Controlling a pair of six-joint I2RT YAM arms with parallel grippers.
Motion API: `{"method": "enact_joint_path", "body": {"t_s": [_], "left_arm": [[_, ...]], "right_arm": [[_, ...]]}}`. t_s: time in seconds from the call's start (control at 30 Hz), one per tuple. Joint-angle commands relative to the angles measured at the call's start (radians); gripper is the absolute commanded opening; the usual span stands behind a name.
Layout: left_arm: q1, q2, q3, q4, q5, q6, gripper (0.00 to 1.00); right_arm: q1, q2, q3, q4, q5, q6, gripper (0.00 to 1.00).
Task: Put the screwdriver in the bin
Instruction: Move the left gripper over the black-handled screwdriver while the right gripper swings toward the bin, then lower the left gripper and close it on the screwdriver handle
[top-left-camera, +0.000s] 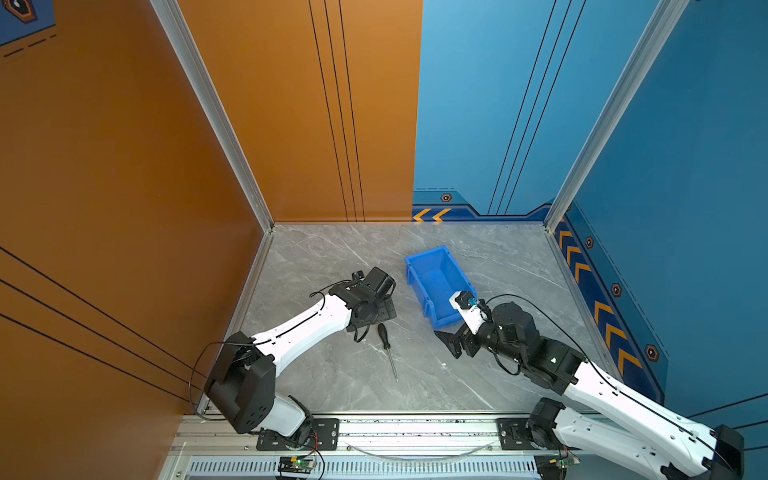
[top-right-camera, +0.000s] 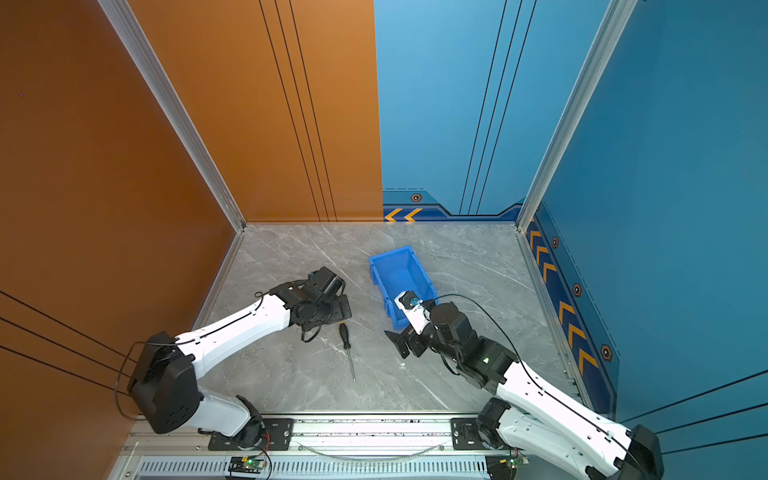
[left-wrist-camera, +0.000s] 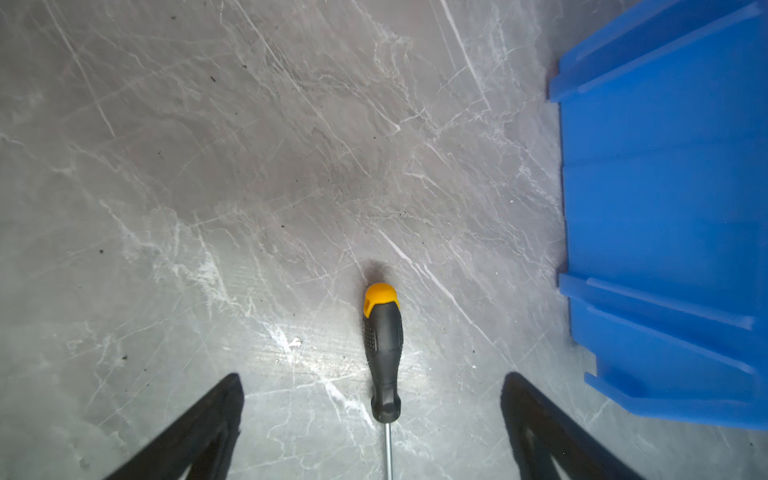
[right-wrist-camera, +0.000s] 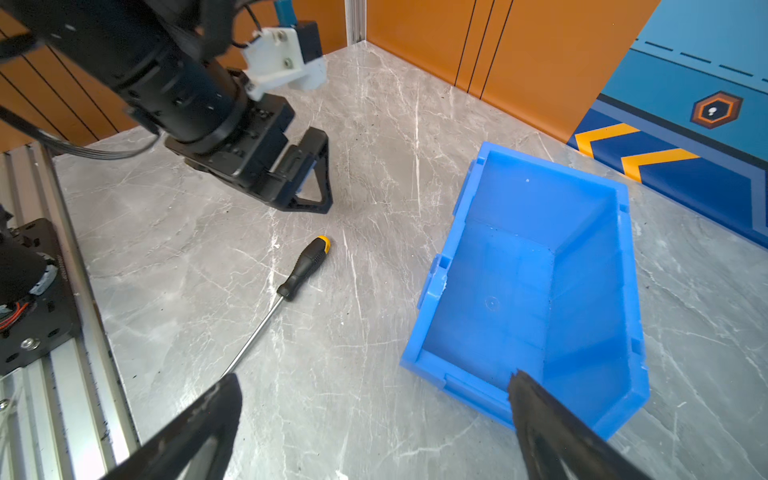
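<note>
Left fingers (left-wrist-camera: 199, 428), hidden overhead, frame the screwdriver (left-wrist-camera: 383, 353).

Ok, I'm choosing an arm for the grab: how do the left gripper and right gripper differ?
The left gripper hangs over the screwdriver, straddling its handle; the right gripper sits apart from it, by the low front lip of the bin. The left gripper points almost straight down; the right gripper points at a slant. Both are open and empty.
</note>
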Motion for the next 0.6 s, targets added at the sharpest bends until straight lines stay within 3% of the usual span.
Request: {"method": "enact_joint_path", "body": {"t_s": [0.0, 0.3, 0.57], "left_arm": [[-0.029, 0.079, 0.048, -0.036, 0.012, -0.03, 0.96], [-0.089, 0.208, 0.073, -0.034, -0.031, -0.09, 0.92], [-0.105, 0.257, 0.023, 0.026, -0.015, -0.135, 0.72]], "right_arm": [[0.004, -0.04, -0.015, -0.057, -0.046, 0.004, 1.0], [-0.008, -0.067, -0.019, -0.067, -0.011, -0.013, 1.0], [-0.068, -0.073, 0.011, -0.107, -0.077, -0.023, 1.0]]}}
